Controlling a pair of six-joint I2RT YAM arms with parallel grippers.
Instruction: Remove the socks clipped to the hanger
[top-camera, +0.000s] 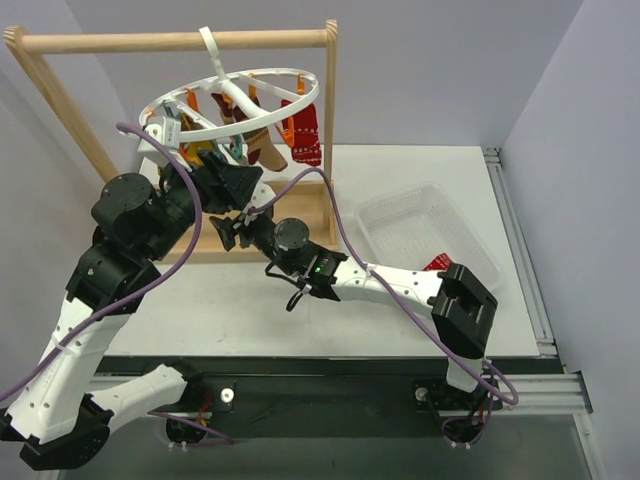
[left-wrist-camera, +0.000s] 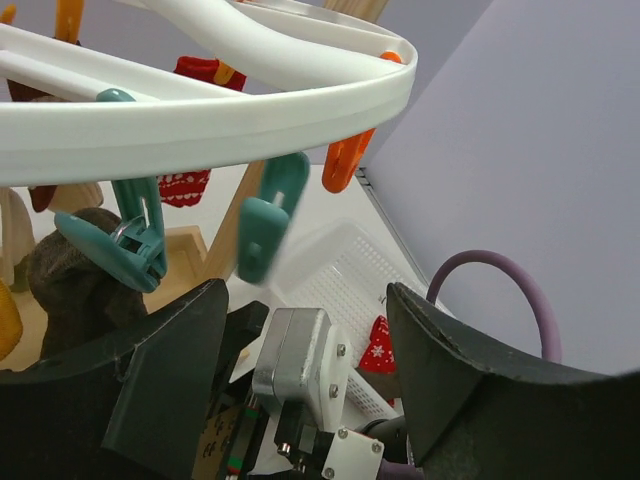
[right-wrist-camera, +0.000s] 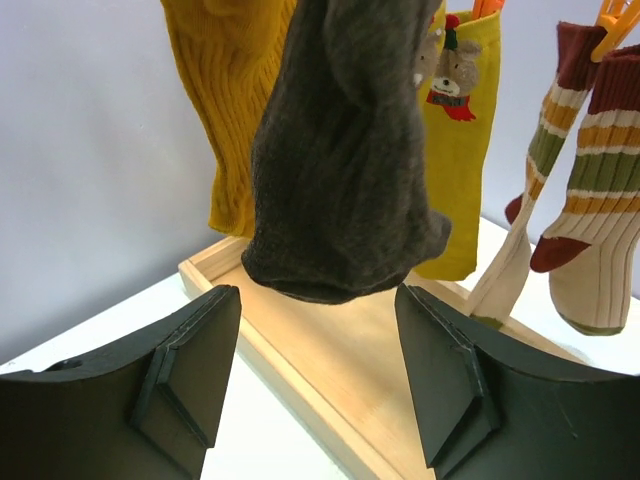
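- At the far left of the table, the wooden rack (top-camera: 180, 42) carries the hanger (top-camera: 270, 75) by its hook, so the socks (top-camera: 305, 132) dangle free under the ring where both arms can reach them.
- Just below the ring's near edge, the left gripper (left-wrist-camera: 305, 295) points sideways with its jaws spread and nothing between them. An empty teal clip (left-wrist-camera: 265, 215) hangs just ahead, probably the one it is there to work.
- Beside it and lower, the right gripper (right-wrist-camera: 315, 300) is likewise open and grips nothing. The toe of a brown sock (right-wrist-camera: 345, 170) hangs just above the gap, so a pinch could take the fabric.
- Behind that sock, a mustard sock (right-wrist-camera: 235, 90) and a striped pair (right-wrist-camera: 590, 200) are clipped up.
- At the right, the basket (top-camera: 420, 225) sits within the right arm's swing as the drop spot. It holds one red sock (top-camera: 437, 263), so most of the job looks undone.
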